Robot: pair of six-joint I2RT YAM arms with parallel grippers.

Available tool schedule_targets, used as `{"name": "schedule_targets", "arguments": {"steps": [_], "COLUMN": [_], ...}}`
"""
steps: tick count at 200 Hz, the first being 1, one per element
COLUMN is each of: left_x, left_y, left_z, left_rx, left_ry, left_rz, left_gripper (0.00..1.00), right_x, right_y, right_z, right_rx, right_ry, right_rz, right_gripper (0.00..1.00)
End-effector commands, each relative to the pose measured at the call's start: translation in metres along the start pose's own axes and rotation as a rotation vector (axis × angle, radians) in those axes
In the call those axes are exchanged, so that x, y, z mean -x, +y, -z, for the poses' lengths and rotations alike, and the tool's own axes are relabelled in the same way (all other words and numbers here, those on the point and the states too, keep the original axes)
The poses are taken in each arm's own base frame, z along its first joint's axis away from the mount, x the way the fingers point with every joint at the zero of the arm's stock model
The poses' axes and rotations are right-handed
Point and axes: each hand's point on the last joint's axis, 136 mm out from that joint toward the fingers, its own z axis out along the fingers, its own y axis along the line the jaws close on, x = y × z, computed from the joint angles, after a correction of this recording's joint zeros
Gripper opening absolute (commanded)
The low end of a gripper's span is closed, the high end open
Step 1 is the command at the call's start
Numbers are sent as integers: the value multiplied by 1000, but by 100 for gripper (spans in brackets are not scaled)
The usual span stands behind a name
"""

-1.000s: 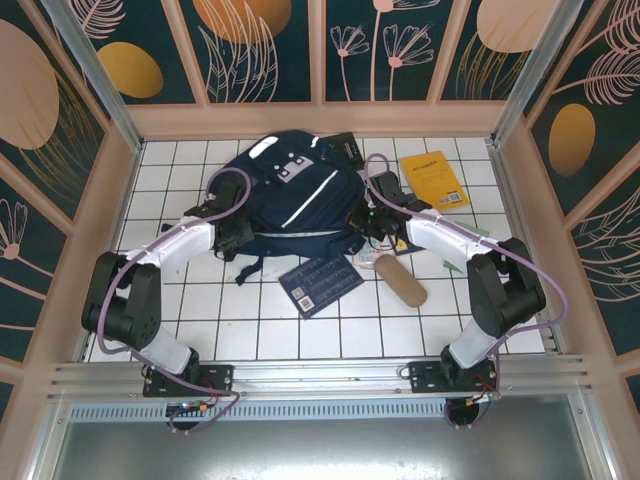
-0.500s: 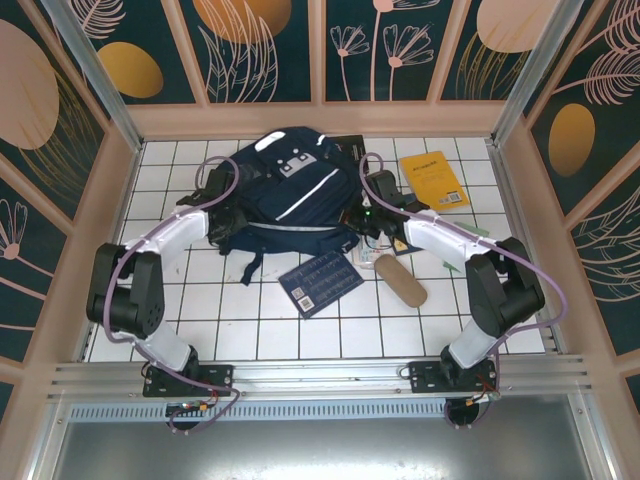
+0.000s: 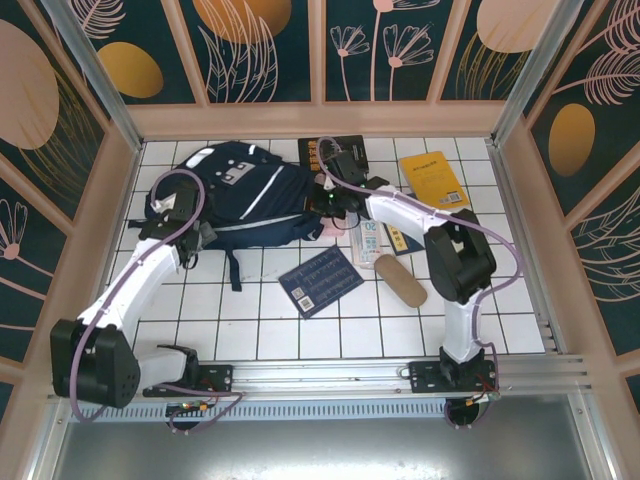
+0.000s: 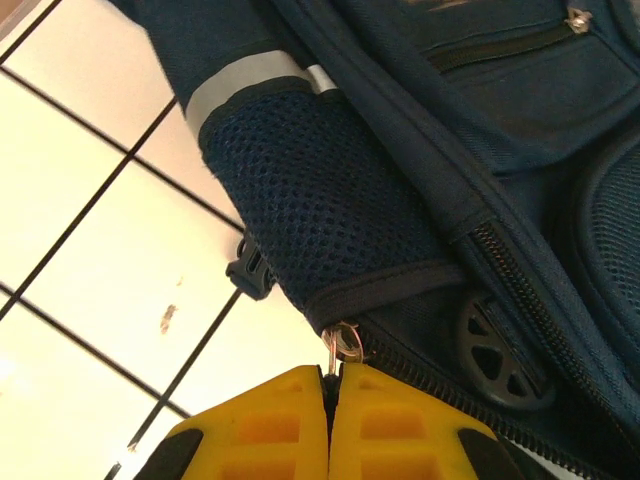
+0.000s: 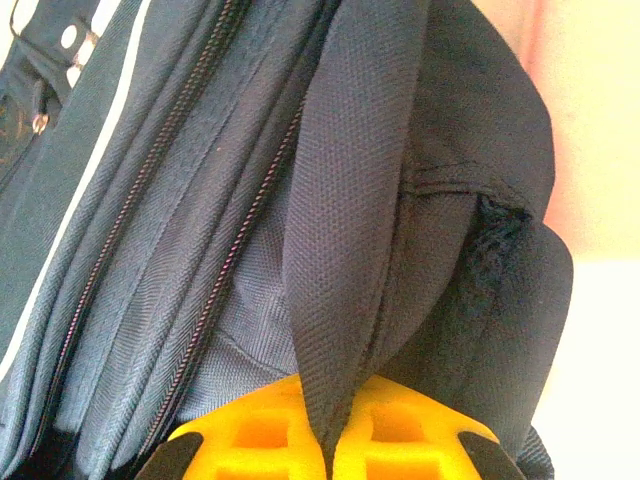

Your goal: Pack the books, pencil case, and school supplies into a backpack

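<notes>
Backpack (image 3: 245, 190) lies toward 11 o'clock on the tiled table (image 3: 250, 330), the grid-patterned navy book (image 3: 320, 282) off its 5 o'clock corner. At its 8 o'clock edge the left gripper (image 4: 333, 385) is pressed together on a zipper pull ring (image 4: 343, 343). At 3 o'clock the right gripper (image 5: 325, 410) pinches a fold of backpack fabric.

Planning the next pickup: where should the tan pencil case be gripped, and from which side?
Probably across the narrow middle of the tan pencil case, coming straight down from above: it lies flat and slanted on the tiles, long and rounded, with bare tile along both long sides.
</notes>
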Motion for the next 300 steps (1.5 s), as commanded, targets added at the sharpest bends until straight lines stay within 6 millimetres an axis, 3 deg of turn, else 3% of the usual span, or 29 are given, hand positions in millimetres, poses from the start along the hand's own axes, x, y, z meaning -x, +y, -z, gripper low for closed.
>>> {"name": "schedule_targets", "arguments": {"steps": [1, 36, 65, 78, 100, 133, 139, 161, 165, 179, 223, 227, 233, 276, 300], "left_x": [-5, -32, -39, -39, -32, -14, -10, 0, 0, 3, -6, -7, -9, -20, -27], "left_y": [46, 42, 30, 21, 9, -29, -36, -66, -72, -94, -165, -171, -179, -217, -226], "left_z": [7, 7, 10, 10, 12, 23, 26, 38, 39, 47, 69, 71, 73, 83, 83], "left_rx": [143, 38, -71, -111, -138, -284, -316, -420, -436, -497, -653, -666, -682, -740, -756], "left_ry": [-33, 32, 44, 62, 74, 63, 58, 41, 39, 30, 43, 44, 49, 70, 91], "left_rz": [55, 105, 131, 128, 93, 15, 5, -30, -38, -59, -123, -127, -133, -181, -198], "left_gripper": [0, 0, 0, 24, 48, 60, 62, 68, 74, 82, 85, 96, 98, 98, 99], "right_x": [36, 32, 34, 38, 44, 39, 46, 47, 47, 50, 71, 75, 81, 116, 130], "right_y": [-10, -24, -32, -31, -28, -32, -46, -65, -70, -91, -167, -173, -183, -249, -282], "right_z": [-2, -28, -32, -26, -1, 38, 51, 83, 88, 107, 157, 161, 165, 176, 164], "right_rx": [-67, -90, -103, -99, -110, -128, -148, -191, -203, -255, -394, -405, -423, -505, -533], "right_ry": [-71, -21, -13, -24, -78, -150, -181, -249, -261, -314, -451, -465, -485, -530, -495], "right_rz": [39, 57, 71, 78, 104, 112, 87, 55, 50, 22, -110, -119, -132, -251, -288], "right_gripper": [0, 0, 1, 21, 48, 60, 62, 68, 70, 75, 76, 76, 76, 73, 72]}}
